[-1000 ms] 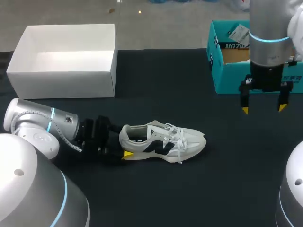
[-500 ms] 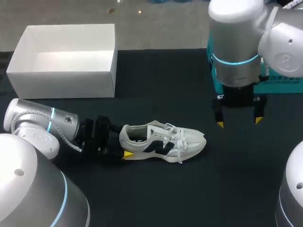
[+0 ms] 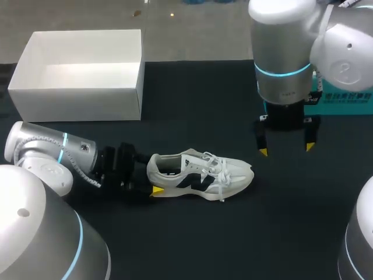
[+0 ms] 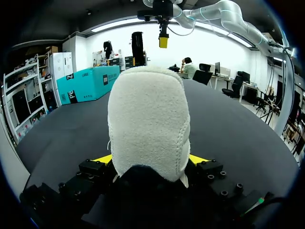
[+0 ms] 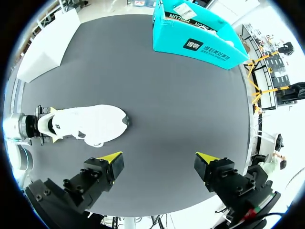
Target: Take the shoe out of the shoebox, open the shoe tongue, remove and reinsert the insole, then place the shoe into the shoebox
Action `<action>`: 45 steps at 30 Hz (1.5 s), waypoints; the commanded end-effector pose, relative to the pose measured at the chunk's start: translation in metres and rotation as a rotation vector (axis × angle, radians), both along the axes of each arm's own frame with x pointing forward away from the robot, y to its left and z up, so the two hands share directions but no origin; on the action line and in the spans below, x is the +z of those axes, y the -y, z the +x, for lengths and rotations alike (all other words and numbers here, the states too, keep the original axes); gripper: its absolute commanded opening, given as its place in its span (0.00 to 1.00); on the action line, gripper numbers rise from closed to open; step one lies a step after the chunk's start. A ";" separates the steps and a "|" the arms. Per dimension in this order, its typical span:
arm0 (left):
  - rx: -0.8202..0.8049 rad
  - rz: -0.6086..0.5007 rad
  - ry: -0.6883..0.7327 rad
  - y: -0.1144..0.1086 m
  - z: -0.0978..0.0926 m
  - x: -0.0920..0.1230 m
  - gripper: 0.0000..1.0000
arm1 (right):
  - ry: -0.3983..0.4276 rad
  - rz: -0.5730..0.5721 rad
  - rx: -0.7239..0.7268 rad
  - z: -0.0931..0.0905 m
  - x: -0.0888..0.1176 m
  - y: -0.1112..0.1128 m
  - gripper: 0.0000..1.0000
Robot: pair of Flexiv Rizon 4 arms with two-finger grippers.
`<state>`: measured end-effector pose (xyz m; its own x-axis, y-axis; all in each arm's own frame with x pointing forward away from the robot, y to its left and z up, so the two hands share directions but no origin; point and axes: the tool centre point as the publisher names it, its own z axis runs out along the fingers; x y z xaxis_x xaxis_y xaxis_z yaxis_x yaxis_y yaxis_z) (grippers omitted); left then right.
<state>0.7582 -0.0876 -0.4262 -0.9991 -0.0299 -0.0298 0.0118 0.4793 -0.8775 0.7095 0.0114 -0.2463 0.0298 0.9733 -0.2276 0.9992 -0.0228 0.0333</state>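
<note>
A white sneaker [image 3: 201, 175] with dark side marks lies on its sole on the black table, toe to the right. My left gripper [image 3: 150, 176] is low at its heel. In the left wrist view the padded heel [image 4: 147, 124] fills the gap between both yellow fingers, so the left gripper [image 4: 150, 160] is shut on it. My right gripper [image 3: 285, 150] hangs open and empty above the table, right of the toe. From its wrist view the shoe [image 5: 90, 124] lies ahead and to one side of the right gripper [image 5: 159, 160]. The teal shoebox [image 5: 200, 38] stands at the back right.
An open white box [image 3: 81, 73] stands at the back left. The teal shoebox [image 3: 344, 102] is mostly hidden behind my right arm in the head view. Bare black table lies in front of the shoe and between it and the boxes.
My right arm has moved left and nearer, from in front of the teal box to just right of the shoe's toe, fingers still open. The left arm and shoe have not moved.
</note>
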 end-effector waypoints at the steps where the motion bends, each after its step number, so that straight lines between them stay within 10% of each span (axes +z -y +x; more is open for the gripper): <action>1: 0.002 0.000 0.001 0.003 -0.002 -0.004 0.00 | 0.005 -0.057 0.010 -0.003 0.002 -0.041 1.00; 31: 0.002 0.000 0.001 0.003 -0.002 -0.004 0.00 | 0.038 -0.011 0.054 -0.016 -0.030 -0.221 1.00; 45: 0.002 0.000 0.001 0.003 -0.002 -0.004 0.00 | 0.052 -0.023 0.112 -0.015 -0.033 -0.232 1.00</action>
